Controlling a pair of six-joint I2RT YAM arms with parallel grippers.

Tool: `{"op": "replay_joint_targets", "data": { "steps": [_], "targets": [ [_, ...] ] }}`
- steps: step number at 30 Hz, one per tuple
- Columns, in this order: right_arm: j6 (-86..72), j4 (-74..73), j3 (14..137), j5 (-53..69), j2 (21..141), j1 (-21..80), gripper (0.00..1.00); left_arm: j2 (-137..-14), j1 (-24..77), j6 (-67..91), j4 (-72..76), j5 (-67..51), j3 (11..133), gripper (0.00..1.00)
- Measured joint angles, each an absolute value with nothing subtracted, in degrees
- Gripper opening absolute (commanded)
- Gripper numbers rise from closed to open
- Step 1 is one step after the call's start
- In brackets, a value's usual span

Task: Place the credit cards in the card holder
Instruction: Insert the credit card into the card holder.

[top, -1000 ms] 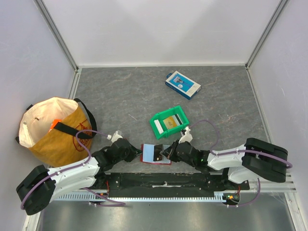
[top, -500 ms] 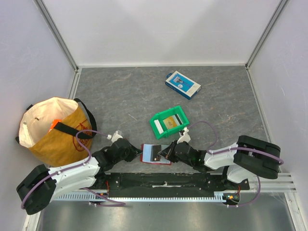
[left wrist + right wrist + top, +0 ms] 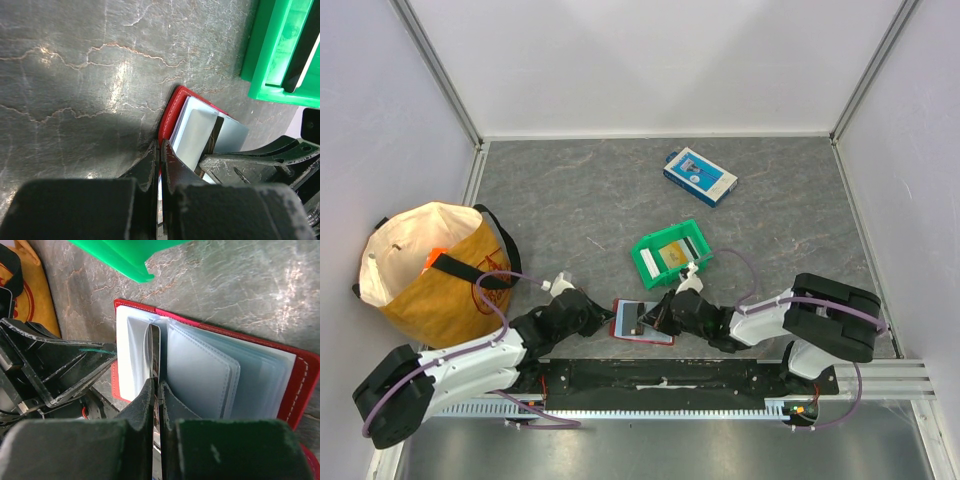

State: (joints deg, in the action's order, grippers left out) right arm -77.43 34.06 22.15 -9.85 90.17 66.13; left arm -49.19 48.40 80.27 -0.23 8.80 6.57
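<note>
The red card holder [image 3: 642,322] lies open near the table's front edge, its clear sleeves showing in the right wrist view [image 3: 200,375]. My left gripper [image 3: 605,318] is shut on the holder's left edge [image 3: 172,107]. My right gripper [image 3: 660,318] is shut on a dark credit card [image 3: 154,350], held edge-on with its far end between the holder's clear sleeves. More credit cards, a tan-yellow one [image 3: 672,256] and a black one [image 3: 305,45], lie in the green bin [image 3: 650,268].
A blue-and-white box [image 3: 700,176] lies at the back right of the table. A yellow cloth bag [image 3: 430,265] stands at the left, close to my left arm. The green bin's wall [image 3: 260,55] is just behind the holder.
My right gripper has moved left with the dark card, from just right of the holder's middle to a little left of it. The left gripper has stayed shut on the holder.
</note>
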Motion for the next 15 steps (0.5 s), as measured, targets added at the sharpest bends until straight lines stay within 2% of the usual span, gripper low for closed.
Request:
{"op": "replay_joint_targets", "data": {
  "steps": [1,7,11,15],
  "targets": [
    [-77.28,33.89,22.46,-9.72,90.48,66.13,0.12,-49.06,48.4,80.27,-0.23,8.82,6.5,0.02],
    [-74.22,26.7,24.75,-10.48,87.88,66.17,0.43,-47.79,48.42,80.29,-0.47,8.84,6.09,0.02],
    [-71.5,20.21,26.52,-12.32,83.92,66.26,0.5,-46.81,48.49,80.29,-0.84,8.88,5.58,0.02],
    [-69.89,17.3,28.05,-12.82,83.88,66.26,0.51,-46.57,48.51,80.29,-1.06,8.88,5.48,0.02]
  ]
}}
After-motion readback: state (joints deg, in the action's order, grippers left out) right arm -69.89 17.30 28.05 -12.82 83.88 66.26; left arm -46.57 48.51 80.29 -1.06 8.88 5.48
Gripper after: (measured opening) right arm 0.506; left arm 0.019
